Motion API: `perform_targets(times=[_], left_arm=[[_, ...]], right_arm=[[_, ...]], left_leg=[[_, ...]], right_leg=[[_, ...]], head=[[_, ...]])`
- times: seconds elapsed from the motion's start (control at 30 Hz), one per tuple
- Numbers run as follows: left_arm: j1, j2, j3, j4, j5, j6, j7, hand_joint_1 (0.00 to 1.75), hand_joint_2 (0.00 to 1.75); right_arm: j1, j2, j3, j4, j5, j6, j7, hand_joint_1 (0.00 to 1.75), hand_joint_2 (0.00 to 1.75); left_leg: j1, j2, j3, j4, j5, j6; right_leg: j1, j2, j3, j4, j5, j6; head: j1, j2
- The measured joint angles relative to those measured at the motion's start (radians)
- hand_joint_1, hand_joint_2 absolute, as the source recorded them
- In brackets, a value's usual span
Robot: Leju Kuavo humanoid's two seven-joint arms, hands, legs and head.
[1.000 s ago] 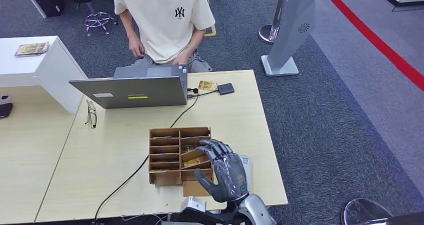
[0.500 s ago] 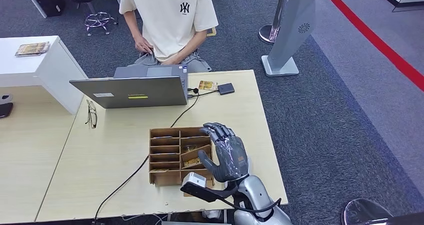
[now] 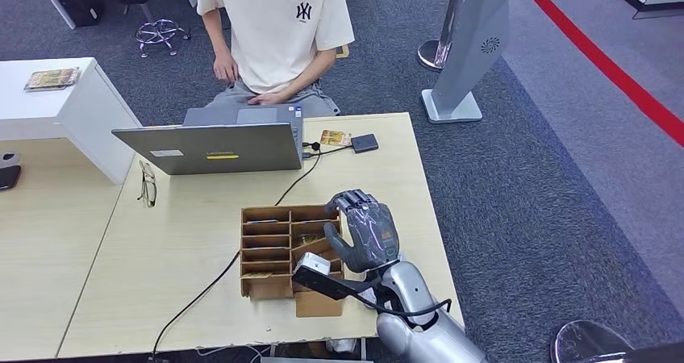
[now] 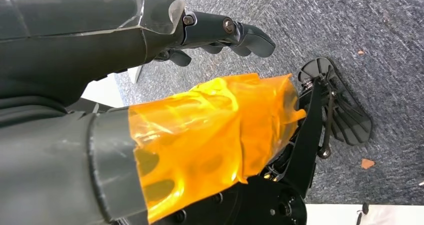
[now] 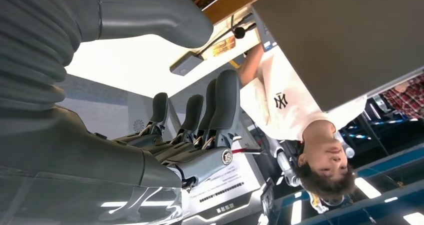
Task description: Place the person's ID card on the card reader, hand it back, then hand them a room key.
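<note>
— Well, where is the right hand (image 3: 364, 235) seen?

— Raised above the right edge of the cardboard sorting box (image 3: 278, 250), on the wooden table (image 3: 189, 242). Nothing is gripped; the fingers (image 5: 224, 105) are held side by side, bent forward, with the thumb (image 5: 150, 10) set apart — as is shown plainly in the right wrist view.

— And the ID card?

— A small patterned card (image 3: 334, 138) is seen at the far edge of the table, just beside a dark card reader (image 3: 364, 143), whose cable runs to the laptop's side. Whether the card touches the reader cannot be told. Cards are also seen in some compartments of the box, too small to be read.

— The left hand (image 4: 165, 85)?

— It is seen in the left wrist view over grey carpet, the thumb wrapped in orange tape, the dark fingers (image 4: 235, 35) stretched out with nothing held.

— The person (image 3: 274, 32)?

— Seated behind an open laptop (image 3: 210, 147); one hand is rested near its keyboard. Glasses (image 3: 147, 183) are laid beside the laptop.
</note>
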Motion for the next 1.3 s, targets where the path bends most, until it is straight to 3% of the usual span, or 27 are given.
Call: perform_targets(times=[0.23, 0.6, 0.93, 1.3], left_arm=[[0.000, 0.000, 0.000, -0.002, -0.006, -0.004, 0.001, 0.00, 0.00], [0.001, 0.000, 0.000, -0.009, -0.020, -0.011, 0.005, 0.00, 0.00], [0.001, 0.000, 0.000, -0.011, -0.036, -0.020, 0.012, 0.00, 0.00], [0.002, 0.000, 0.000, -0.019, -0.045, -0.025, 0.015, 0.00, 0.00]], right_arm=[[-0.014, 0.009, -0.005, 0.034, 0.009, 0.006, 0.005, 0.98, 1.75], [-0.032, 0.025, -0.006, 0.071, 0.015, 0.031, 0.007, 0.85, 1.75], [-0.061, 0.039, -0.006, 0.117, 0.013, 0.042, 0.016, 0.86, 1.75], [-0.082, 0.052, -0.007, 0.165, 0.010, 0.052, 0.016, 1.07, 1.75]], left_leg=[[0.000, 0.000, 0.000, 0.000, 0.000, 0.000], [0.000, 0.000, 0.000, 0.000, 0.000, 0.000], [0.000, 0.000, 0.000, 0.000, 0.000, 0.000], [0.000, 0.000, 0.000, 0.000, 0.000, 0.000]], right_leg=[[0.000, 0.000, 0.000, 0.000, 0.000, 0.000], [0.000, 0.000, 0.000, 0.000, 0.000, 0.000], [0.000, 0.000, 0.000, 0.000, 0.000, 0.000], [0.000, 0.000, 0.000, 0.000, 0.000, 0.000]], head=[[0.000, 0.000], [0.000, 0.000], [0.000, 0.000], [0.000, 0.000]])
